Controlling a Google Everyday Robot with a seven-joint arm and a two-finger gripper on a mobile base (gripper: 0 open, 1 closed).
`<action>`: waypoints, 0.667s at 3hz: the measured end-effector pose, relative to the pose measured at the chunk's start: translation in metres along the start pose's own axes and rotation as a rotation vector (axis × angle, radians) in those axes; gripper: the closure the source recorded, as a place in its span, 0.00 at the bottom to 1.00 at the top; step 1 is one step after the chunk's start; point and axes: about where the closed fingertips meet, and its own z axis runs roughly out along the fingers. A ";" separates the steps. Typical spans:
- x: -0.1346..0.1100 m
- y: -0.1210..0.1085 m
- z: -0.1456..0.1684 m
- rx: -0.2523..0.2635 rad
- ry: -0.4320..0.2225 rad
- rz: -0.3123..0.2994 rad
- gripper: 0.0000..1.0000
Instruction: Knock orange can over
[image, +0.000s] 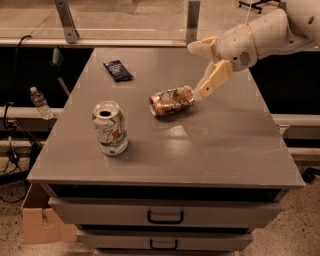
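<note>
1. Grey and flat, the bench (220, 145) is filling most of the view, with two drawers (165, 215) showing in its front and a dark gap running behind its far edge.
2. The gripper (196, 70) is hanging over the far right part of the bench, reaching in from the right on a pale arm (265, 35).
3. Its fingers (214, 79) are standing well apart and are clamping nothing: one is pointing left near the far edge, and the other is angling down and to the left toward the bench top.
4. The orange can (171, 101) is lying on its side on the bench, just left of and slightly below the lower fingertip, with its open end facing left and toward the camera.
5. The near end of the can is sitting right beside that fingertip; I cannot tell whether the two are touching.
6. A white can (110, 128) with green and red markings is standing upright, well to the left of the fingers and nearer the front edge, apart from the orange can.
7. A dark packet (118, 70) is lying flat far left of the fingers, close to the far edge.
8. Off the bench, a water bottle (39, 102) is standing on the left, and a cardboard box (35, 220) is sitting on the floor at the lower left.
</note>
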 end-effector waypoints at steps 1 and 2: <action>0.014 -0.016 -0.043 0.097 0.016 0.014 0.00; 0.020 -0.023 -0.094 0.205 0.060 0.028 0.00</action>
